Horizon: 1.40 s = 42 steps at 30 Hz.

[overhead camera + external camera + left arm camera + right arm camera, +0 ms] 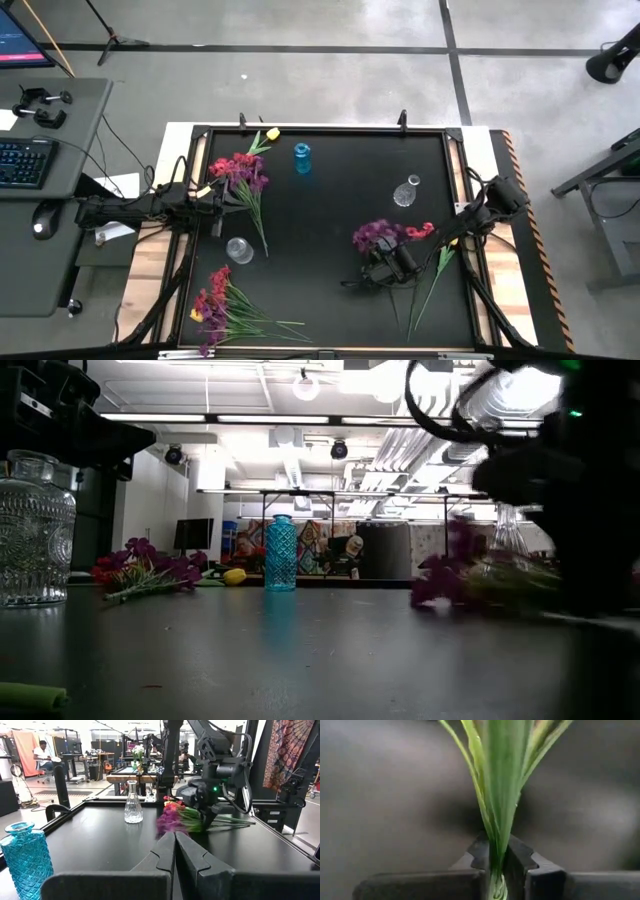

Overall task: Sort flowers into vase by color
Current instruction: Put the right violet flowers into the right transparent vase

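With its fingers clamped on green stems (497, 810), right gripper (392, 262) sits near the clear vase (405, 191), purple flowers (374, 236) beside it; left gripper (175, 851) closed, empty, by table edge.

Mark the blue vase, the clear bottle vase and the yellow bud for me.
blue vase (302, 157), high view, on its body.
clear bottle vase (133, 809), left wrist view, on its belly.
yellow bud (272, 134), high view, on the petals.

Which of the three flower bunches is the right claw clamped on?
The purple and red bunch at the table's right side: the right claw is shut on its green stems. The bunches at the left, far and near, lie untouched.
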Each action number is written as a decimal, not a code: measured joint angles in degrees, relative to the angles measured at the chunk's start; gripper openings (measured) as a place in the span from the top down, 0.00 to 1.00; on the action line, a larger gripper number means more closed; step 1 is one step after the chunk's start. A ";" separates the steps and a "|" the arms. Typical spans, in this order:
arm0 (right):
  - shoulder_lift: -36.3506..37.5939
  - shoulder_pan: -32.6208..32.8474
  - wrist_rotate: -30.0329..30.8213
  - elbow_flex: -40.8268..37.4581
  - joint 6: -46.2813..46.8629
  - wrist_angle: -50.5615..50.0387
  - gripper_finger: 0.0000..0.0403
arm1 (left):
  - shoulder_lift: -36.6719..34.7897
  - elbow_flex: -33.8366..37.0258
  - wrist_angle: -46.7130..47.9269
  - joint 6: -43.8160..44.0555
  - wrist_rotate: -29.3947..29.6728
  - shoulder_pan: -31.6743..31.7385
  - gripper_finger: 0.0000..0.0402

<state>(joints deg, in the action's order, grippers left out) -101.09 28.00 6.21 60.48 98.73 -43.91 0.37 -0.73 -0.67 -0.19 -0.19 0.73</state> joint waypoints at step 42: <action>30.17 -17.59 73.72 5.97 -11.25 -45.71 1.00 | 0.00 0.01 0.01 0.01 -0.01 0.00 1.00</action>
<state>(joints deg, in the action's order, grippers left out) -70.92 10.41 79.93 66.45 87.48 -89.62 0.36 -0.73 -0.66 -0.18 -0.20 0.73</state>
